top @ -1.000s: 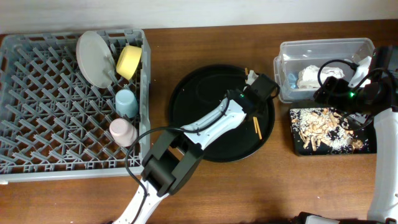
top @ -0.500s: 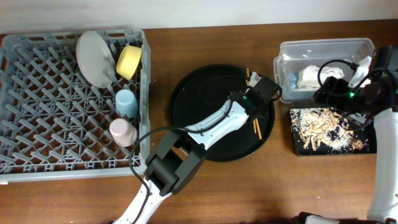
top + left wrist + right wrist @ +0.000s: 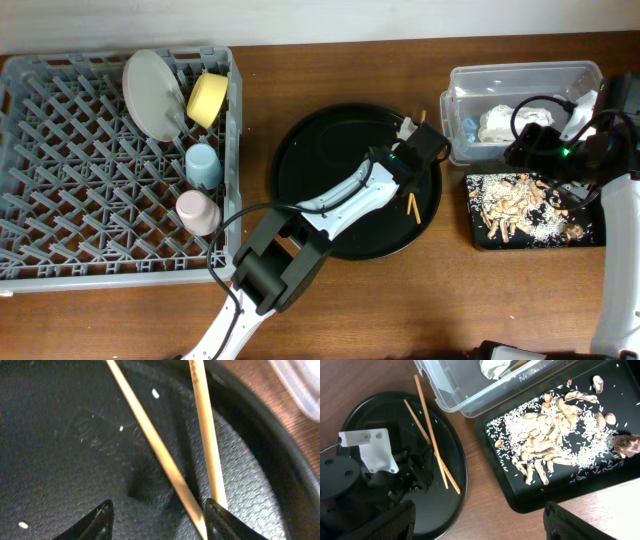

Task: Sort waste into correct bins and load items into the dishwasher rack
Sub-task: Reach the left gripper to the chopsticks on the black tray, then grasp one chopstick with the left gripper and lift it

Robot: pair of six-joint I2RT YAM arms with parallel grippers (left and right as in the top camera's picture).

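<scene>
Two wooden chopsticks (image 3: 165, 470) lie crossed on the right side of the round black tray (image 3: 320, 170). They also show in the right wrist view (image 3: 432, 435) and poke out from under my arm overhead (image 3: 412, 205). My left gripper (image 3: 159, 520) is open just above them, one stick beside its right finger; overhead it sits at the tray's right rim (image 3: 425, 150). My right gripper (image 3: 480, 525) is open and empty, above the gap between the clear tub (image 3: 520, 75) and the shallow black tray (image 3: 480, 235). A white napkin (image 3: 505, 122) lies in the tub. Food scraps and rice (image 3: 555, 445) fill the shallow tray.
The grey rack (image 3: 80, 180) at left holds the plate (image 3: 152, 95), yellow bowl (image 3: 207, 98), blue cup (image 3: 203, 165) and pink cup (image 3: 197, 210). The tub stands close to the round tray's right rim, with bare wood (image 3: 490, 510) between the trays.
My left gripper has shifted slightly towards the tub. The upper end of a chopstick has swung right. The right arm has not moved.
</scene>
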